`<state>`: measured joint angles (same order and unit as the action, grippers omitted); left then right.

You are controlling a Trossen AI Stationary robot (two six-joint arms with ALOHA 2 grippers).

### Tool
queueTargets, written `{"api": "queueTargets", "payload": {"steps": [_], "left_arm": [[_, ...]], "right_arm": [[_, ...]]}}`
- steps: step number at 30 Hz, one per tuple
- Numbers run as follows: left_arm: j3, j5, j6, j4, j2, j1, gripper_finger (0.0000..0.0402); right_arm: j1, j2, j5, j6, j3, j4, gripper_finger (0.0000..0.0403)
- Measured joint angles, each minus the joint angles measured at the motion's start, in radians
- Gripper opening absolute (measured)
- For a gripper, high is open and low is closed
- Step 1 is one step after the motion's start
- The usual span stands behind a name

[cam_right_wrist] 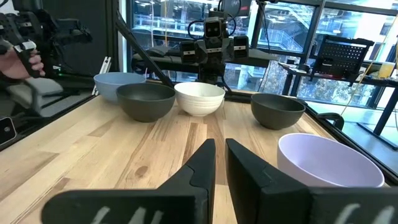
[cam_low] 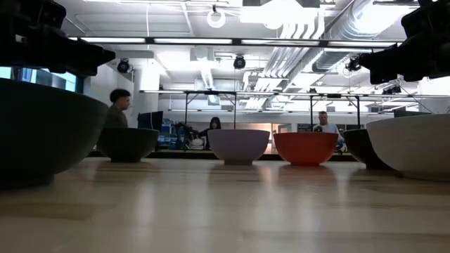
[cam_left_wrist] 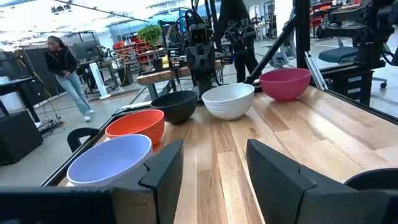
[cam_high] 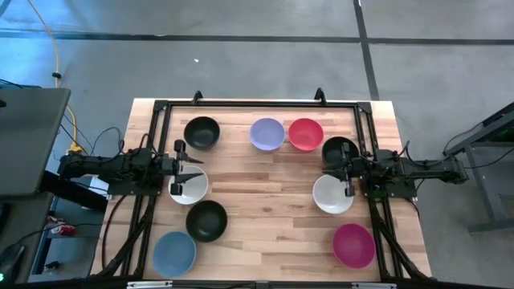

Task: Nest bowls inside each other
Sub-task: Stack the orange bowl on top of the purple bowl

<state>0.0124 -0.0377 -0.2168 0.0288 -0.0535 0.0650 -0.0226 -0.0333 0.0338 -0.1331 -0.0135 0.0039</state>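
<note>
You are working over a pale wooden table (cam_high: 265, 181) of long glued planks, ringed by a black metal frame (cam_high: 257, 103). Nine round plastic bowls stand apart on it, each holding nothing, none nested.

Your left gripper (cam_high: 183, 167) hangs over the rim of a white bowl (cam_high: 191, 187), its fingers spread and grasping nothing. To one side of it stands a black bowl (cam_high: 201, 132); to the other a second black bowl (cam_high: 206, 220), and beyond that the light blue bowl (cam_high: 174, 253).

Your right gripper (cam_high: 339, 169) has its fingers nearly together, with nothing between them. It sits between the third black bowl (cam_high: 339, 148) and the other white bowl (cam_high: 332, 193); the magenta bowl (cam_high: 353, 245) lies past the white one.

The lavender bowl (cam_high: 267, 134) and red bowl (cam_high: 305, 133) stand side by side between the two grippers, toward the table's far edge.

People show in the room behind.
</note>
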Motion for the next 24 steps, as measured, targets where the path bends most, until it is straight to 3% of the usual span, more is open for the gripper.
{"api": "queueTargets", "payload": {"steps": [12,16,24], "left_arm": [[0.0,0.0,-0.048,0.084,0.0,0.0,0.0163],[0.0,0.0,-0.038,0.085,0.0,0.0,0.0163],[0.0,-0.001,0.015,0.166,0.0,0.0,0.0163]], "right_arm": [[0.0,0.0,0.0,-0.026,0.0,0.001,0.003],[0.0,0.0,0.0,0.043,0.002,0.012,0.003],[0.001,0.0,-0.003,0.091,0.002,0.145,0.003]]}}
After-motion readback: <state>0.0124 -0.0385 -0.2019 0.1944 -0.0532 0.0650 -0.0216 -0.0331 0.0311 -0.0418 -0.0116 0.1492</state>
